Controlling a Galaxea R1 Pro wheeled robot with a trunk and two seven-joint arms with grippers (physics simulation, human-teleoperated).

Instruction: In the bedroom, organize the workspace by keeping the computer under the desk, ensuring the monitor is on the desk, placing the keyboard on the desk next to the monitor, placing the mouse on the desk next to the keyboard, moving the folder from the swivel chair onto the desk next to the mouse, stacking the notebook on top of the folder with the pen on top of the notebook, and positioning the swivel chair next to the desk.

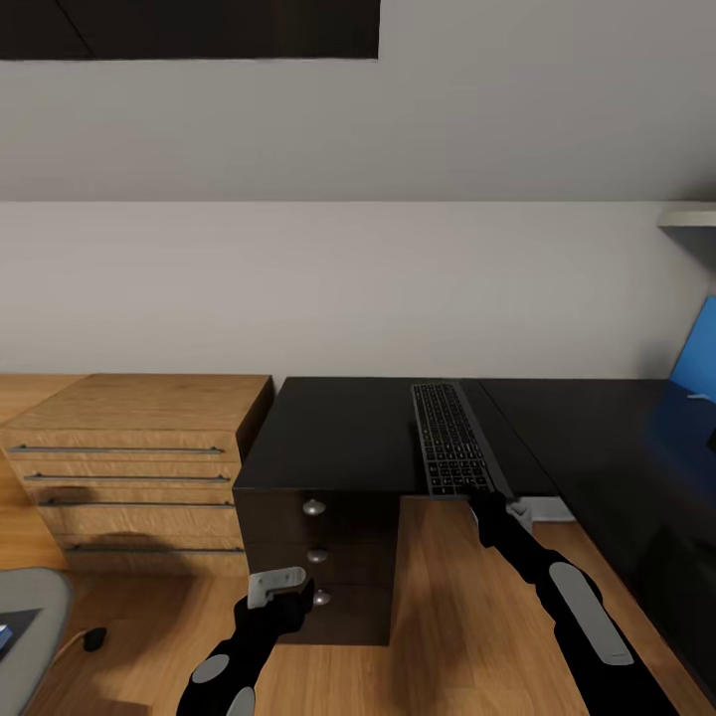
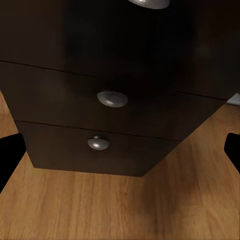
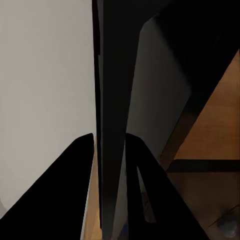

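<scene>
The keyboard (image 1: 449, 428), slim with black keys in a grey frame, is held lengthwise above the black desk (image 1: 338, 428), its near end at the desk's front edge. My right gripper (image 1: 487, 502) is at that near end. In the right wrist view, the right gripper (image 3: 109, 137) is shut on the keyboard's (image 3: 107, 90) thin edge. My left gripper (image 1: 283, 582) hangs open in front of the desk's drawer unit (image 1: 338, 567), holding nothing. The swivel chair's grey seat (image 1: 30, 626) shows at the lower left, with a sliver of the blue folder (image 1: 4, 636) on it.
A light-wood drawer chest (image 1: 139, 457) stands left of the desk. Round silver knobs (image 2: 112, 98) on the drawer unit face the left gripper (image 2: 120, 152). A blue panel (image 1: 696, 348) is at the far right. A small dark thing (image 1: 92, 637) lies on the floor beside the chair.
</scene>
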